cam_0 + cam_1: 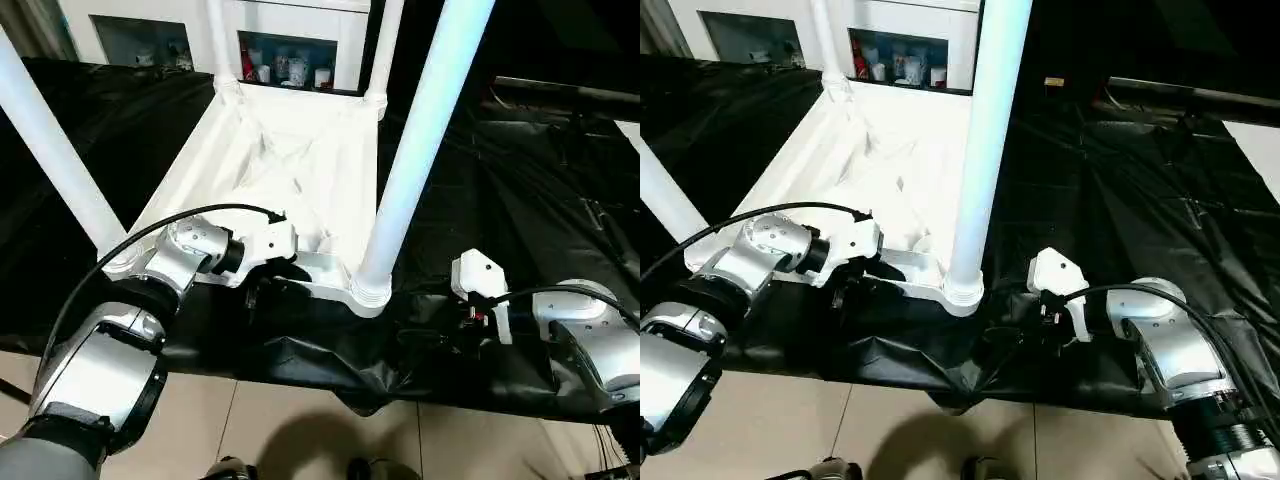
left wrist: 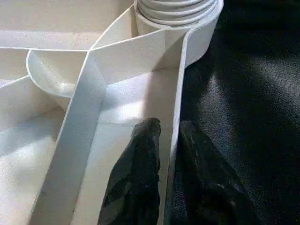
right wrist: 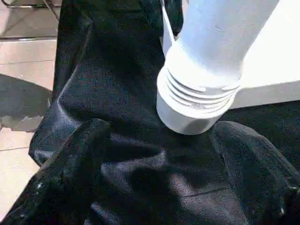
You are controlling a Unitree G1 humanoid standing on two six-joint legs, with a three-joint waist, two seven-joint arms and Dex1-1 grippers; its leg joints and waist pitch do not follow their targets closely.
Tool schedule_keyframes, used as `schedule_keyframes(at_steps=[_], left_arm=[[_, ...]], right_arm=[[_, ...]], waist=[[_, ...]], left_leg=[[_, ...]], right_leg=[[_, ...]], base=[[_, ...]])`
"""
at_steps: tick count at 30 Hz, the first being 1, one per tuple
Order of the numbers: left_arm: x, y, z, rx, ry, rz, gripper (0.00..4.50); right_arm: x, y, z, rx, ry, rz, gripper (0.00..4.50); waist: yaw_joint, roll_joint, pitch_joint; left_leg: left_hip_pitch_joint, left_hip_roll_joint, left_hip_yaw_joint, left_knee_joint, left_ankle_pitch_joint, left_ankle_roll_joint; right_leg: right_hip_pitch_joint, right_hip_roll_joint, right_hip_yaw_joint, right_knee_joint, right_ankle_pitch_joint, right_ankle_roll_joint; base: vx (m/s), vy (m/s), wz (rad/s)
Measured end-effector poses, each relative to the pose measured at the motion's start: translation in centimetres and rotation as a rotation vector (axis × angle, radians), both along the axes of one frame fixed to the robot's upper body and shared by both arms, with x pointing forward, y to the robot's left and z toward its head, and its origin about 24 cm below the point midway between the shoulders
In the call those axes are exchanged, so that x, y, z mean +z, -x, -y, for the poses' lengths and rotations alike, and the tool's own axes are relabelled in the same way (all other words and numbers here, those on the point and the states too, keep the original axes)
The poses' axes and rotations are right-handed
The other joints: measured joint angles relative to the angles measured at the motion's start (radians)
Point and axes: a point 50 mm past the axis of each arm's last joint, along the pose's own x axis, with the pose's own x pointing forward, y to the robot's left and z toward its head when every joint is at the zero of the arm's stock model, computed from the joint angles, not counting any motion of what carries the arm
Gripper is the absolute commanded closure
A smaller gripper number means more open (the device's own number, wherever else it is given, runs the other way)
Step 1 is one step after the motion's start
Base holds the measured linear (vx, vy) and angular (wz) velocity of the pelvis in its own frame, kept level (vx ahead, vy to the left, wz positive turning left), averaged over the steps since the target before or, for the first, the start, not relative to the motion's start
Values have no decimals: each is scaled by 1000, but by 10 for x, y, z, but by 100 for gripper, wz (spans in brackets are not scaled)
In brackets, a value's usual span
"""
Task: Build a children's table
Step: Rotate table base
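The children's table lies upside down on black sheeting, the white ribbed underside of its top [image 1: 290,160] facing up. White legs stand upright in the corner sockets: the near-right leg [image 1: 425,140], the near-left leg [image 1: 50,150] and two far legs [image 1: 385,50]. My left gripper [image 1: 265,290] is at the near rim of the top. In the left wrist view its black fingers [image 2: 136,178] sit close on either side of the rim wall [image 2: 176,112], gripping it. My right gripper [image 3: 161,129] hangs open just right of the near-right socket [image 3: 197,108], fingers wide apart, nothing between them.
Black sheeting [image 1: 520,180] covers the work table and hangs crumpled over its front edge [image 1: 330,370]. Tiled floor [image 1: 300,430] lies below. A white cabinet with small items [image 1: 290,65] stands behind. A dark bar [image 1: 560,92] crosses the back right.
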Motion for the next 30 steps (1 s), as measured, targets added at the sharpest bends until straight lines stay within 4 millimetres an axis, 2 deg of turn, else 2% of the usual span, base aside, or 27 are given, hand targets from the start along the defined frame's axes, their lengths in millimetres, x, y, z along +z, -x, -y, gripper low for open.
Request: schedule_keyframes(at_steps=[7, 13, 19, 21, 26, 30], left_arm=[[-2, 0, 2, -6, -12, 7, 427], [-9, 5, 8, 37, 49, -45, 447], [-16, 11, 14, 114, 112, -25, 447], [-17, 12, 17, 137, 132, 1, 447], [-15, 17, 18, 142, 134, 54, 447], [-14, 19, 18, 125, 110, 74, 447]], right_arm=[[-2, -6, -6, -85, -51, 47, 61], [-6, -6, -9, -136, -86, 58, 61], [-11, -10, -15, -204, -109, 84, 61], [-11, -14, -15, -228, -106, 93, 61], [-12, -23, -19, -276, -130, 93, 61], [-10, -29, -21, -280, -139, 104, 61]], waist=[[-5, 1, -1], [-9, 9, -6], [-30, 16, -10], [-33, 15, -10], [-45, 4, -6], [-51, 2, -8]], left_leg=[[2, 0, 0, 0, 0, 0], [4, -1, 0, 0, 0, 0], [5, -2, -1, -2, 0, 0], [5, -2, -2, -2, 0, 0], [5, -2, -8, -3, 0, 0], [3, -3, -9, -7, 0, 0]], right_leg=[[1, 0, 0, 0, 1, 0], [3, 0, 2, 0, -1, 2], [6, 0, 2, 0, -5, 8], [6, 0, 1, 0, -5, 8], [4, 0, -2, -3, -5, 9], [4, 0, -3, -12, -5, 9]], base=[[0, 0, 0], [0, 0, 0], [0, 0, 0], [0, 0, 0], [0, 0, 0], [0, 0, 0]])
